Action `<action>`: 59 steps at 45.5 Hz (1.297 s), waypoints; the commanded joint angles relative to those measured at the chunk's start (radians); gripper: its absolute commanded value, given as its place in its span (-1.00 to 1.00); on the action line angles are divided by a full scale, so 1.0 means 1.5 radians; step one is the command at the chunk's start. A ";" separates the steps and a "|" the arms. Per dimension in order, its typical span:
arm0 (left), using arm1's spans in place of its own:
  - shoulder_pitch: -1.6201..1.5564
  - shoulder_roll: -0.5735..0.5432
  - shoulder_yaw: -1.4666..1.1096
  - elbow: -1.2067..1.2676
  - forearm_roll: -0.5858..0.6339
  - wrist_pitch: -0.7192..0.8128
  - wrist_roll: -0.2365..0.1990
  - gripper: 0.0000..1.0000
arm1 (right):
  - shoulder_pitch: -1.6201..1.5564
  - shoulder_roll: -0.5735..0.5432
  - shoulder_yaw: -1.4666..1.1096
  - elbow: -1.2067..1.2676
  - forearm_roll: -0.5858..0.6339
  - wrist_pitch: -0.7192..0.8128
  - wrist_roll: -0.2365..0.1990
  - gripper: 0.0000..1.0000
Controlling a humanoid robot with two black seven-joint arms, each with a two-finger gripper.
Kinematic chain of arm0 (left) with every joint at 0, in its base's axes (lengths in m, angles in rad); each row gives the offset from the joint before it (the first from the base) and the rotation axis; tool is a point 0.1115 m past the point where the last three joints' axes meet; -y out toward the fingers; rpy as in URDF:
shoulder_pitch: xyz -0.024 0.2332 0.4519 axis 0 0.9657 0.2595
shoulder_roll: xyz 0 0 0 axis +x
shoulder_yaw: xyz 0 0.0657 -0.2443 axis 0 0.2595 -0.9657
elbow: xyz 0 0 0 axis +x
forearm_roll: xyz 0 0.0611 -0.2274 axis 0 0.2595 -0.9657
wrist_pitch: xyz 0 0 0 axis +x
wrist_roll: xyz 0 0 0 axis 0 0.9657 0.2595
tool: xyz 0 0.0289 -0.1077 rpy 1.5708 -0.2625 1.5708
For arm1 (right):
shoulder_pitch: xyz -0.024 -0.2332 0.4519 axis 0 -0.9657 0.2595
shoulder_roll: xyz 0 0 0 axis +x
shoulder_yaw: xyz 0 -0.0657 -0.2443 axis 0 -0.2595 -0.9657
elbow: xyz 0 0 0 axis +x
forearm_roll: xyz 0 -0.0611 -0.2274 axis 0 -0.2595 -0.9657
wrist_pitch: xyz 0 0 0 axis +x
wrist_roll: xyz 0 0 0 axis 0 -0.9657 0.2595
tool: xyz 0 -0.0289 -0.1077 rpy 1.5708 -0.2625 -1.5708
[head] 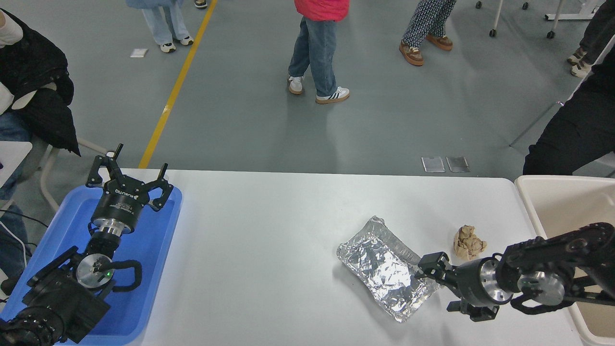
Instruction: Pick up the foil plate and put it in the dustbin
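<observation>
The foil plate (384, 266), a crinkled silver tray, lies flat on the white table (264, 250) right of centre. My right gripper (433, 291) comes in low from the right and is open. Its upper finger (427, 265) reaches over the plate's right end, and its lower finger (462, 307) sits just off the plate's near right corner. I cannot tell whether either finger touches the foil. The beige dustbin (528, 204) stands at the table's right edge, behind that arm. My left gripper (127, 173) is parked open over the blue tray.
A crumpled brown paper ball (469, 242) lies between the plate and the dustbin, just behind my right arm. A blue tray (158, 259) fills the left end of the table. People stand on the floor beyond the far edge, and one sits at the far right.
</observation>
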 commanded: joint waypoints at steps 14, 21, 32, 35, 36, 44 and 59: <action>0.000 0.000 0.000 0.000 0.000 0.000 0.001 1.00 | -0.064 0.057 0.018 -0.022 -0.034 -0.096 0.003 -0.41; 0.000 0.000 0.000 0.000 0.000 0.000 0.000 1.00 | -0.067 0.058 0.017 -0.022 -0.041 -0.116 0.003 -0.79; -0.001 0.000 0.000 0.000 0.000 0.000 0.000 1.00 | -0.068 0.071 0.010 -0.022 -0.041 -0.135 0.003 -1.00; 0.000 0.000 0.000 -0.001 0.000 0.000 0.000 1.00 | -0.068 0.071 0.010 -0.023 -0.041 -0.138 0.003 -1.00; 0.000 0.000 0.000 -0.001 0.000 0.000 0.000 1.00 | -0.068 0.071 0.009 -0.023 -0.041 -0.138 0.003 -1.00; 0.000 0.000 0.000 0.000 0.000 0.000 0.001 1.00 | -0.060 0.066 0.004 -0.022 -0.039 -0.139 0.002 -1.00; -0.001 0.000 0.000 -0.001 0.000 0.000 0.001 1.00 | 0.094 0.010 -0.078 -0.015 -0.040 -0.055 0.000 -1.00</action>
